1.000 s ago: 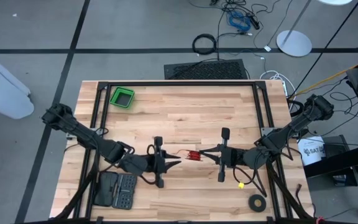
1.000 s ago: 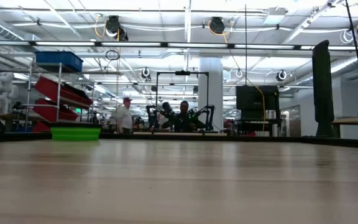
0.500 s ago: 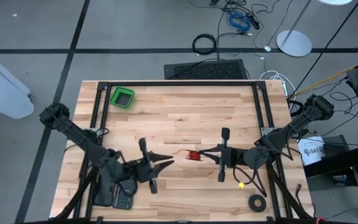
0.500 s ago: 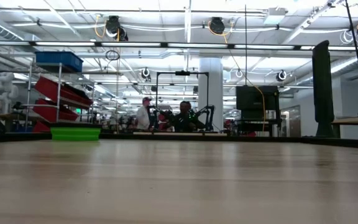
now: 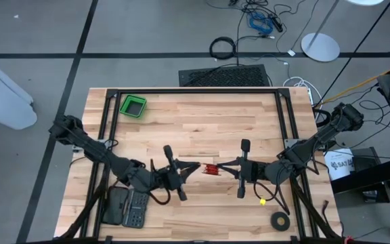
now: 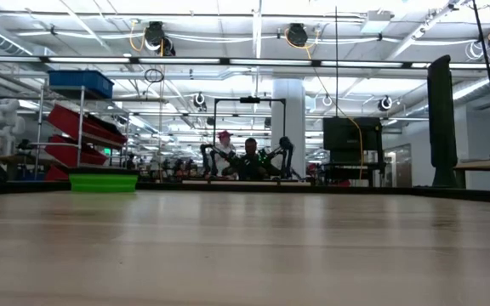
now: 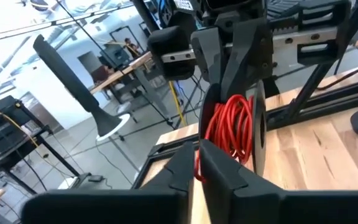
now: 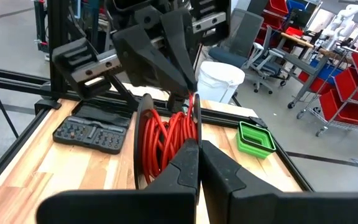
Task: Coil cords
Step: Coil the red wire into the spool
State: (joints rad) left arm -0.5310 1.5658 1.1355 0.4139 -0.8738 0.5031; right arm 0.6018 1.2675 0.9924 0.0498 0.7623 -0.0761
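Cord (image 5: 210, 169), a small red-and-black coiled bundle, is held above the middle of the pale wooden counter (image 5: 195, 122), well apart from the green plastic bin (image 5: 133, 106) at the counter's far left corner. It is clamped in the fully closed right tool (image 5: 220, 167). The left tool (image 5: 195, 167), nearly closed, is closing on the cord's loose end, just off the bundle's opposite side.
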